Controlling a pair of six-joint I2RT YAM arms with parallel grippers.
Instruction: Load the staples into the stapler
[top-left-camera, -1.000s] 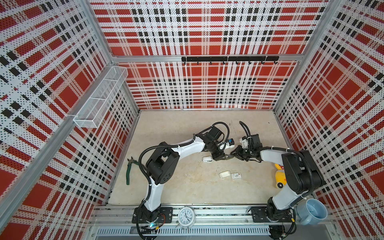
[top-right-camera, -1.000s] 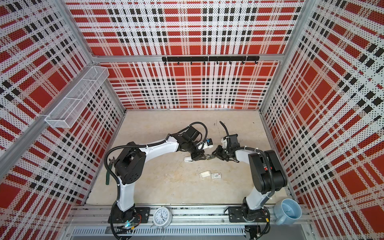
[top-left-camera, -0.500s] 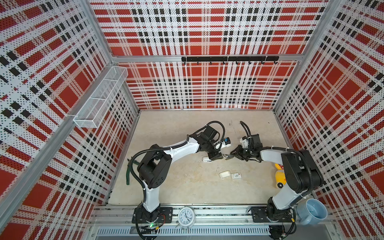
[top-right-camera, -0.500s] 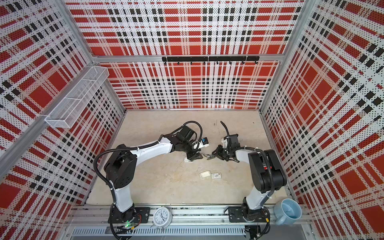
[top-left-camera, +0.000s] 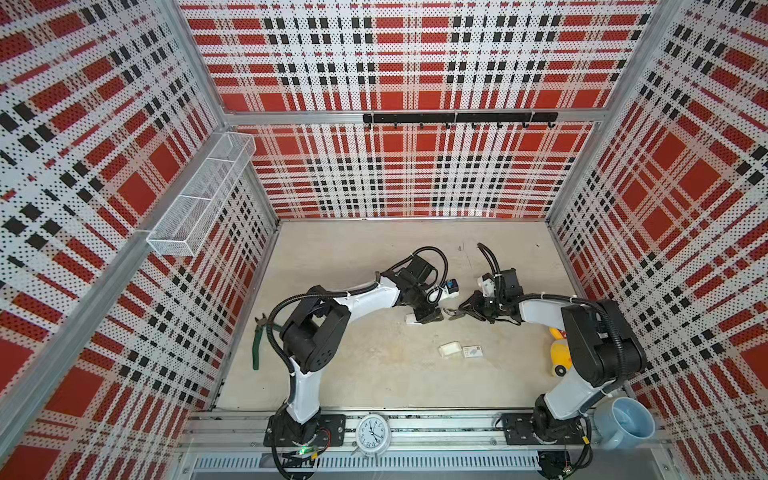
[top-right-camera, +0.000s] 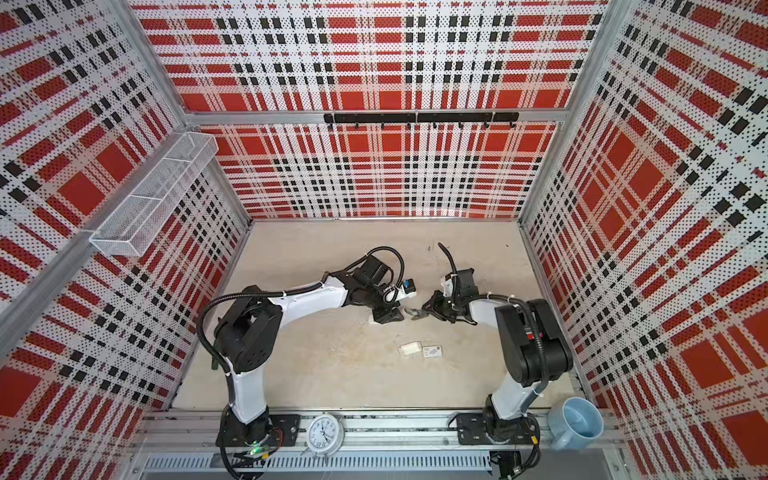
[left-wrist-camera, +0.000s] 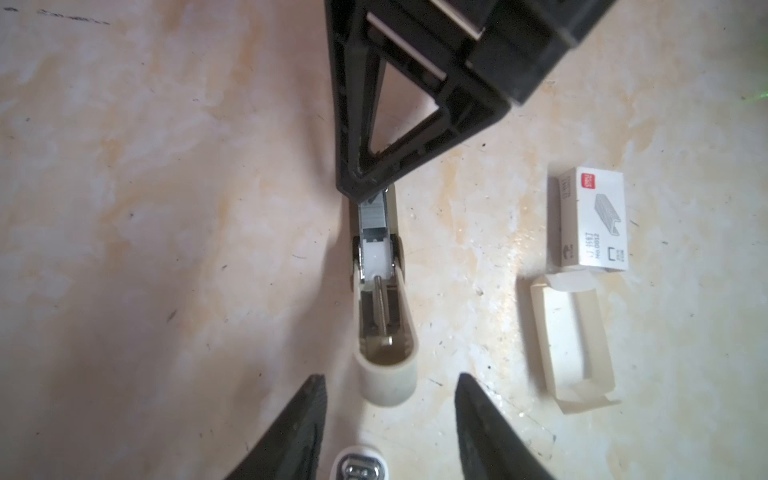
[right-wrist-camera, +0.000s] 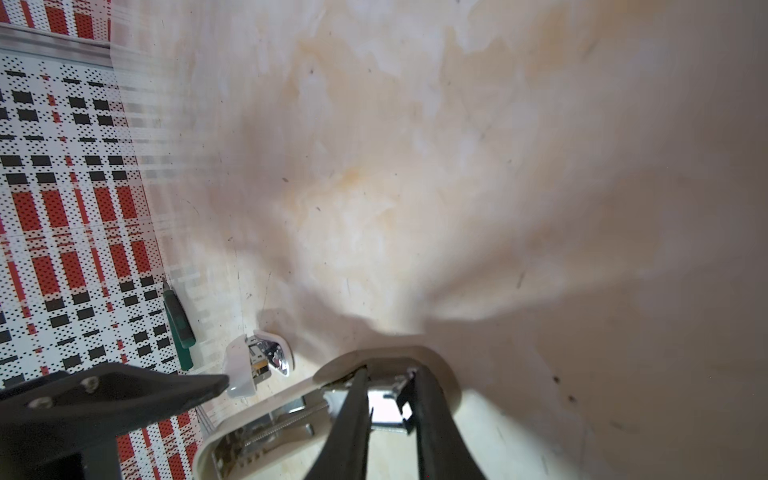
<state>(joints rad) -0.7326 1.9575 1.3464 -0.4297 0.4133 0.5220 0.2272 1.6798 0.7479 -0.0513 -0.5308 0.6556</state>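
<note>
Inside stapler (left-wrist-camera: 387, 376): staples (left-wrist-camera: 372, 216) | cardboard tray (left-wrist-camera: 541, 332) just beside box sleeve (left-wrist-camera: 590, 226)

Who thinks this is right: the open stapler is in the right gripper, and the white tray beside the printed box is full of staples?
The white tray beside the printed box is empty, not full: see the left wrist view. The open stapler is in the right gripper.
</note>
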